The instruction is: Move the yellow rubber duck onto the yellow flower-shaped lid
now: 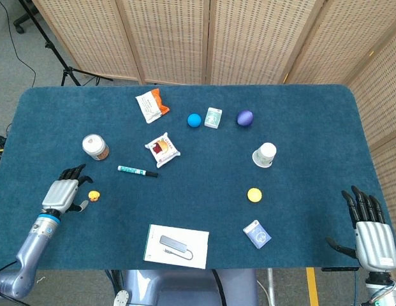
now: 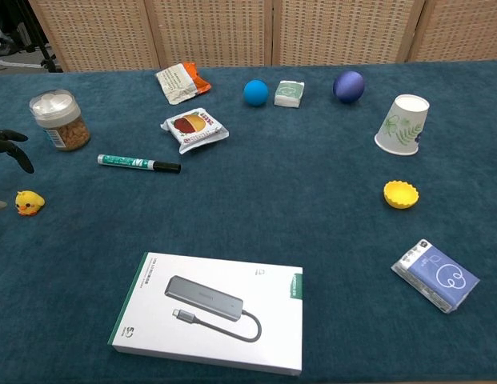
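**Left hand beside the duck, nothing grasped**

The left hand (image 1: 62,191) hovers with its fingers (image 2: 11,146) spread apart and empty. Just beside its thumb tip sits the yellow rubber duck (image 1: 94,196), upright on the blue table (image 1: 300,127). Beyond the fingertips stands a jar (image 1: 94,146), and a green marker (image 1: 137,171) lies off to the side. The yellow flower-shaped lid (image 1: 254,194) rests well apart, across the table, between a paper cup (image 1: 264,154) and a blue packet (image 1: 256,234). The right hand (image 1: 371,231) waits at the far edge, fingers straight and released, holding nothing.
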You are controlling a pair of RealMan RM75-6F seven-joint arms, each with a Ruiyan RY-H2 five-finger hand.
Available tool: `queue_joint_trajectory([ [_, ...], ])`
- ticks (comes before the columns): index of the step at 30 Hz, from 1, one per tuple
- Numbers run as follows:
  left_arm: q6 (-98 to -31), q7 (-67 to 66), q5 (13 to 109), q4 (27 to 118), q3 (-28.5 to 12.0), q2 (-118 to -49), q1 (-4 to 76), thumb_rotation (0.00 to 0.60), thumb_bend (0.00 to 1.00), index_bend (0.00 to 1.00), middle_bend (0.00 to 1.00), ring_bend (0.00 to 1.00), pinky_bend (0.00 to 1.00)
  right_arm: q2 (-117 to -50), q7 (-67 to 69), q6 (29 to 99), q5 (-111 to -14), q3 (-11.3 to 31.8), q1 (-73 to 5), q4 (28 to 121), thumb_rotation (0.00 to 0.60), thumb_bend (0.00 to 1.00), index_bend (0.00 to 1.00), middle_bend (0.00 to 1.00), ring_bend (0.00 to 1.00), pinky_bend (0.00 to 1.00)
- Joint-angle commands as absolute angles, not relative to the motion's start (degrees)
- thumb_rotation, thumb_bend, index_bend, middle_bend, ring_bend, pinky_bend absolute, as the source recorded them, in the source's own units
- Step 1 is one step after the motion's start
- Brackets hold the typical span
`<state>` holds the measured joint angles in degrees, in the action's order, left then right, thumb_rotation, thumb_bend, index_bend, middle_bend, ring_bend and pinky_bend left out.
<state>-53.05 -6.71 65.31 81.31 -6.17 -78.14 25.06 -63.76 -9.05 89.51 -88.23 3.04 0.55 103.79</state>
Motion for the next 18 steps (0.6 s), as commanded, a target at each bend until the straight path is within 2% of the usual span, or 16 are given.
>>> queue_joint_trajectory([
  [1, -52.1, -5.6, 65.0, 79.3, -6.2, -79.6, 25.6, 0.6, 0.31, 0.33, 0.0, 0.0, 0.0, -63.7, -9.0, 89.5, -88.2, 3.0, 0.6, 103.8, 0.6, 0.0, 0.0, 0.0, 0.0, 0.0],
  [12, -51.6, -5.8, 64.4, 77.8, -6.0, -81.1, 26.5, 0.6, 0.33, 0.39, 0.0, 0.0, 0.0, -63.8, -9.1, 89.3, -87.7, 3.1, 0.4, 103.7, 0.6, 0.0, 0.0, 0.0, 0.0, 0.0],
  [18, -51.7, -7.6, 62.8, 77.8, -6.0, -81.6, 26.8, 0.6, 0.37, 0.49, 0.0, 0.0, 0.0, -63.7, -8.8, 89.3, -87.5, 3.2, 0.4, 103.7, 0.6, 0.0, 0.0, 0.0, 0.0, 0.0],
])
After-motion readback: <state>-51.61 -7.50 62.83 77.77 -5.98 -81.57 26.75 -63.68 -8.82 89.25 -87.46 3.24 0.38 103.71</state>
